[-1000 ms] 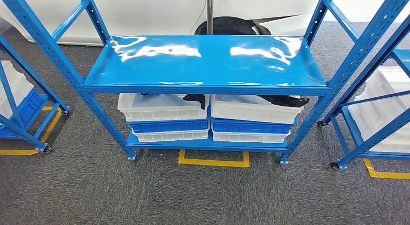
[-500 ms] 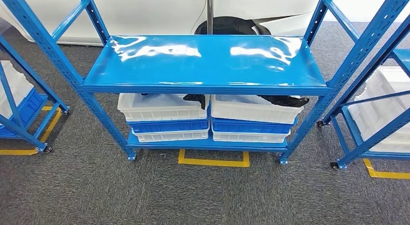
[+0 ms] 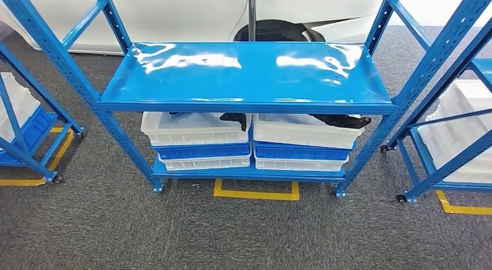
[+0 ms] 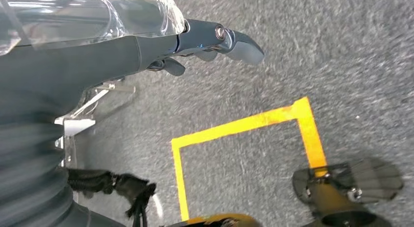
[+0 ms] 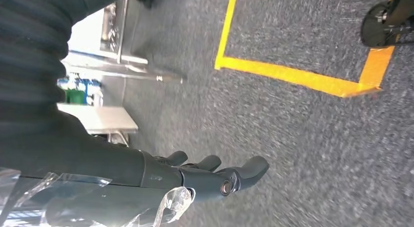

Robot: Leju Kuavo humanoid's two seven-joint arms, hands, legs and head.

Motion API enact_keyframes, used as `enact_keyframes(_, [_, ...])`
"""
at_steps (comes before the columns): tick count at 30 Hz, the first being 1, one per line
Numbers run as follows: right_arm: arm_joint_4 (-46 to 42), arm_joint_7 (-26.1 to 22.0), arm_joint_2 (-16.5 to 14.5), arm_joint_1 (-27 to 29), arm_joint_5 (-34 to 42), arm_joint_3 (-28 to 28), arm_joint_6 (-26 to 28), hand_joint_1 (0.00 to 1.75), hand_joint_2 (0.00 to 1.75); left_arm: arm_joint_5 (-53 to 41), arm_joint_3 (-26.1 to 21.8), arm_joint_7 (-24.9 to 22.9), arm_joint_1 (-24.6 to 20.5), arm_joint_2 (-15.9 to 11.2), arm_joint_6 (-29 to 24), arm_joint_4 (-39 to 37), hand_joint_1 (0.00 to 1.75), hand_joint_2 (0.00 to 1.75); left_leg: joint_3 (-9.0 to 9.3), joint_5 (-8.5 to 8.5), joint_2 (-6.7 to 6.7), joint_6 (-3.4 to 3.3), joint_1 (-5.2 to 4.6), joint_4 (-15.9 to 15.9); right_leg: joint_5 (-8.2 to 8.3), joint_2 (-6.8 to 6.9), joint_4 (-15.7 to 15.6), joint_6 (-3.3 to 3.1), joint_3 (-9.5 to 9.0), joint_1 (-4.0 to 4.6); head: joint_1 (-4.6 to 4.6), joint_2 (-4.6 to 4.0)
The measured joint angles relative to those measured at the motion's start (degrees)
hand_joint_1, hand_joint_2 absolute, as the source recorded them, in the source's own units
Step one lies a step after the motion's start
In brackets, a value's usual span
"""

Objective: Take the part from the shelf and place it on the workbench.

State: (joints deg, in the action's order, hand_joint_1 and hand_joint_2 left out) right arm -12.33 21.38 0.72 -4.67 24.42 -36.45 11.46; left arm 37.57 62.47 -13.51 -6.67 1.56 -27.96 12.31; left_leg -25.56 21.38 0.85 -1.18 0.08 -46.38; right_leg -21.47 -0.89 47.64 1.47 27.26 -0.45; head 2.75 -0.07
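Straight ahead stands a blue shelf (image 3: 246, 72) on grey carpet (image 3: 232, 235), its glossy upper board bare. Beneath it, two stacks of white and blue bins (image 3: 200, 141) sit side by side, and the dark part (image 3: 341, 120) lies across the right top bin. Both arms hang over the carpet: the left hand (image 4: 215, 41) and right hand (image 5: 210, 175) hold nothing, fingers extended and apart.

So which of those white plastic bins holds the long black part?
The top white plastic bin on the right; the long black part lies across its rim.
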Motion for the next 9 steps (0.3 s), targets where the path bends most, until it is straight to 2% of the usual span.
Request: enact_keyframes(9, [0.0, -0.22, 0.0, 0.0, 2.15, 0.89, 0.0, 0.0, 1.75, 0.31, 0.0, -0.2, 0.07, -0.04, 0.24, 0.0, 0.0, 1.75, -0.01, 0.0, 0.01, 0.0, 0.0, 0.0, 0.0, 0.0, 0.0, 0.0, 0.0, 0.0, 0.0, 0.0])
